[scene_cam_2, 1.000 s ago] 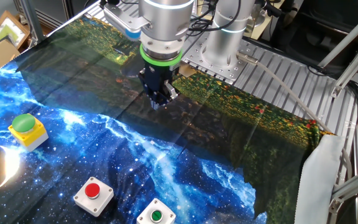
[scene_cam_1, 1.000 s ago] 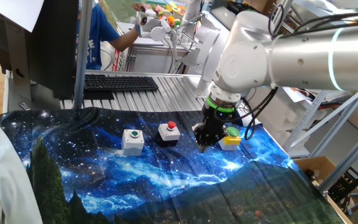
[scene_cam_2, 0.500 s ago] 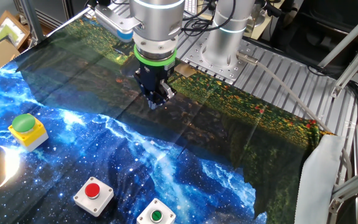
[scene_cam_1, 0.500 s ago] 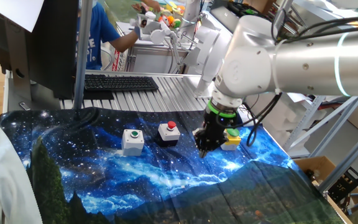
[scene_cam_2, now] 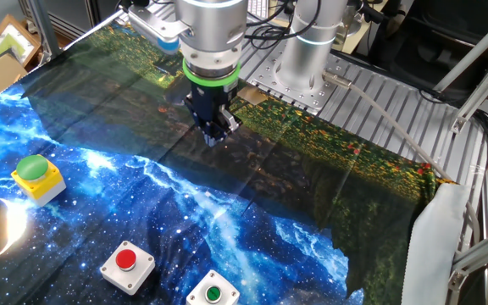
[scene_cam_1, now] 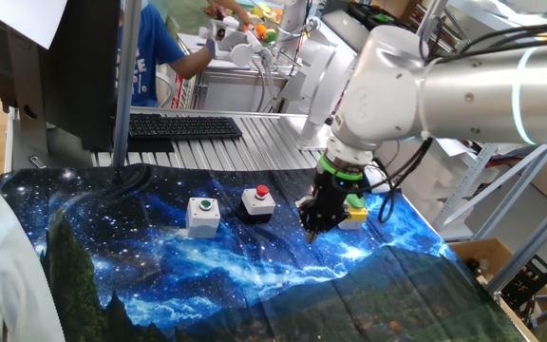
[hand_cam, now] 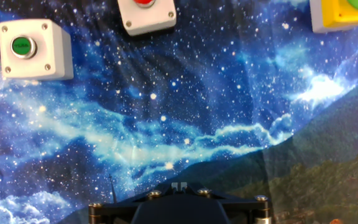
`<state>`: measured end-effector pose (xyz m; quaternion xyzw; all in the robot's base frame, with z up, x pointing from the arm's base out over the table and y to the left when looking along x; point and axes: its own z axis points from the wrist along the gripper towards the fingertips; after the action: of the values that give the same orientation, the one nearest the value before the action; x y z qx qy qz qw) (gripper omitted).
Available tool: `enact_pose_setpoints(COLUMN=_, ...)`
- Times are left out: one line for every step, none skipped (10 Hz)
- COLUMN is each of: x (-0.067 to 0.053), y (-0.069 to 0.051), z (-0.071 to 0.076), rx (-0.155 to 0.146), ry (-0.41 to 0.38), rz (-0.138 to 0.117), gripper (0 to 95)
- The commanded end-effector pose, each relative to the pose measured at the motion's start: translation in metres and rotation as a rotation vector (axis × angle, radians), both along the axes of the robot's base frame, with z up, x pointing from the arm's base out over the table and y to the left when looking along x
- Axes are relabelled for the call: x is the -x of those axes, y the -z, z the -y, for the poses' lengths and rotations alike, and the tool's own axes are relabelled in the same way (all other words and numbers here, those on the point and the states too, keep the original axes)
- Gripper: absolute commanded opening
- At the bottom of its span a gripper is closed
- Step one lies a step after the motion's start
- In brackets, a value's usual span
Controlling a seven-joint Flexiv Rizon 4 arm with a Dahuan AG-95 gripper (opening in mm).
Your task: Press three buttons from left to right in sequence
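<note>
The tool [scene_cam_2: 214,135] is held closed, empty, above the cloth. The three buttons [hand_cam: 35,48], at twelve o'clock, are judged rigid; only their caps are pressed.

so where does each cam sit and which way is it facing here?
One fixed view: table front, facing the keyboard and racks; arm and gripper at right.
The other fixed view: opposite side, high, facing the arm's base; gripper points down above the cloth.
Hand view: on the hand, looking straight down; only the gripper body at the bottom edge.
Shared: all three show the grey-white button box, red-capped box and yellow box.
</note>
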<state>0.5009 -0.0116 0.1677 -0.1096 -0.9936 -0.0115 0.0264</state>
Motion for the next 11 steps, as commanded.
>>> enact_pose_setpoints(x=0.0008, y=-0.0008, z=0.0001, rx=0.01, ry=0.031, rz=0.02, gripper=0.0)
enact_pose_setpoints(x=0.0008, y=-0.0008, z=0.0001, rx=0.009, ry=0.033, rz=0.027, gripper=0.0)
enact_pose_setpoints(x=0.0008, y=-0.0008, z=0.0001, rx=0.01, ry=0.043, rz=0.022, gripper=0.0)
enact_pose_setpoints(x=0.0008, y=-0.0008, z=0.0001, rx=0.031, ry=0.043, rz=0.018, gripper=0.0)
enact_pose_setpoints(x=0.0008, y=-0.0008, z=0.0001, rx=0.052, ry=0.038, rz=0.017, gripper=0.0)
enact_pose_setpoints(x=0.0008, y=-0.0008, z=0.0001, rx=0.014, ry=-0.014, rz=0.0, gripper=0.0)
enact_pose_setpoints(x=0.0008, y=-0.0008, z=0.0001, rx=0.033, ry=0.03, rz=0.007, gripper=0.0)
enact_pose_setpoints(x=0.0008, y=-0.0008, z=0.0001, rx=0.084, ry=0.052, rz=0.032, gripper=0.0)
enact_pose_setpoints(x=0.0008, y=-0.0008, z=0.0001, rx=0.08, ry=0.06, rz=0.029, gripper=0.0)
enact_pose_setpoints(x=0.0008, y=-0.0008, z=0.0001, rx=0.079, ry=0.061, rz=0.029, gripper=0.0)
enact_pose_setpoints(x=0.0008, y=-0.0008, z=0.0001, rx=0.079, ry=0.064, rz=0.03, gripper=0.0)
